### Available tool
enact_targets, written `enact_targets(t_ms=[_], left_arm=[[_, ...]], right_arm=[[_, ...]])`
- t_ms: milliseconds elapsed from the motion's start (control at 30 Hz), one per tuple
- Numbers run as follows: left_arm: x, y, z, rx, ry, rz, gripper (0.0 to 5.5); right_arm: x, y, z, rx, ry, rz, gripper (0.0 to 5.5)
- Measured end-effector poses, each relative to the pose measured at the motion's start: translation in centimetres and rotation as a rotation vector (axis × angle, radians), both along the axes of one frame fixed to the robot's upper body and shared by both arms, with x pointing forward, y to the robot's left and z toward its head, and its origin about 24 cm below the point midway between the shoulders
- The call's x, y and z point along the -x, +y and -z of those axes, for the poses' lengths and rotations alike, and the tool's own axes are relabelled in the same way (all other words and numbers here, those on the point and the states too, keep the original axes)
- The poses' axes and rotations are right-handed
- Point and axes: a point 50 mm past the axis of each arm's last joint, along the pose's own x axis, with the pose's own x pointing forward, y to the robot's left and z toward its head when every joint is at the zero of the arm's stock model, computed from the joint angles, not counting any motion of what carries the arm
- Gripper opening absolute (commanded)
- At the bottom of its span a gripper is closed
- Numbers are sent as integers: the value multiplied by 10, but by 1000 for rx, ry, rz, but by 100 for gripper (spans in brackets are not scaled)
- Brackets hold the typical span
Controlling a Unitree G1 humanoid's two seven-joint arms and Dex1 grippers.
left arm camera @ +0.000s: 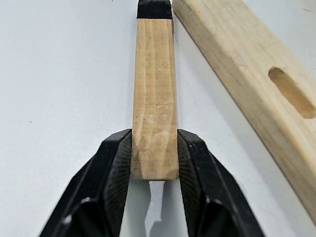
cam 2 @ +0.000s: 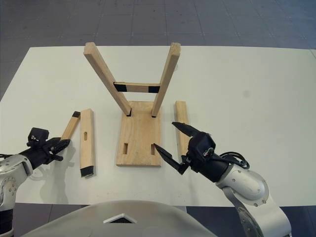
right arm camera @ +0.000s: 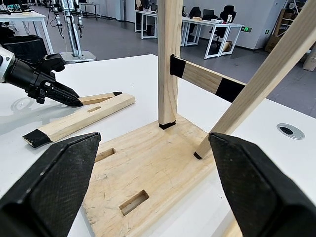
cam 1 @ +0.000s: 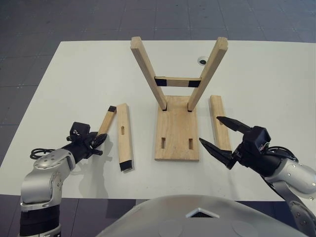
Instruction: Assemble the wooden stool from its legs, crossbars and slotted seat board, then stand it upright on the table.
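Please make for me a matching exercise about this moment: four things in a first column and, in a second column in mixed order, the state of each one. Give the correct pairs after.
Column one
1. left gripper
2. right gripper
3. seat board
4. slotted leg left of the board

Column two
A. lies loose on the table, with nothing fitted in it
B. open, holding nothing
C. holds two standing legs; two slots are empty
D. shut on the loose crossbar

Pairs: 1-D, 2-B, 3-C, 4-A

Pale bare-wood seat board (cam 1: 176,132), grainy wooden crossbar (left arm camera: 154,98), smooth matt white table (cam 1: 74,74)
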Motion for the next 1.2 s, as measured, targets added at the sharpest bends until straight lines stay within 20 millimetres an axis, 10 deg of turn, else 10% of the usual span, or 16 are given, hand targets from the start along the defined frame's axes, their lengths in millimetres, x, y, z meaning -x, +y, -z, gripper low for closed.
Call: enact_targets(t_ms=[467, 833, 1200], left_arm=[[26, 36, -94, 256, -239, 484, 132], [42, -67, -90, 231, -324, 823, 132], [39, -102, -90, 174, -436, 791, 132]], right_arm=[[-10, 2, -14, -166, 24, 24, 405], [5, 61, -19, -600, 362, 32, 405], [6, 69, -20, -639, 399, 77, 405]])
